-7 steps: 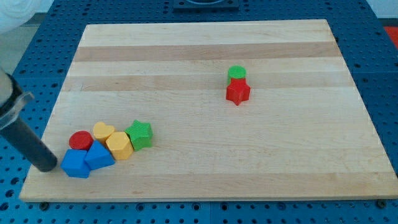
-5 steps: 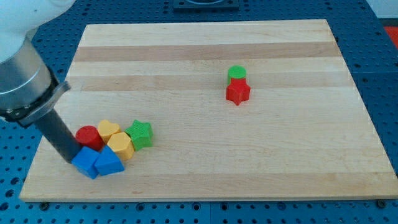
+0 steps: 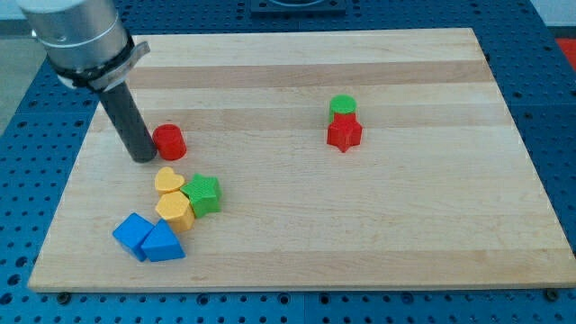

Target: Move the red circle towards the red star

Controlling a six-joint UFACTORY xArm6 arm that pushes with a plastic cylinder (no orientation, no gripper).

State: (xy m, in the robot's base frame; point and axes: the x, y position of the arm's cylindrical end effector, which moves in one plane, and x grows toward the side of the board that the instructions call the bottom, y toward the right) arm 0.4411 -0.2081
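Observation:
The red circle [image 3: 169, 142] lies on the wooden board at the view's left, above the cluster of blocks. My tip [image 3: 143, 157] touches its left side. The red star [image 3: 344, 133] sits right of the board's centre, far to the right of the red circle. A green circle [image 3: 342, 106] touches the red star's top side.
Below the red circle lie a yellow heart [image 3: 167, 180], a yellow hexagon [image 3: 173, 210] and a green star [image 3: 203, 193], close together. Two blue blocks [image 3: 148, 238] lie at the lower left. The board's left edge [image 3: 83, 153] is near my tip.
My tip swept from the lower left edge up and to the right. It pushed the red circle up out of the cluster and shifted the blue blocks a little to the right.

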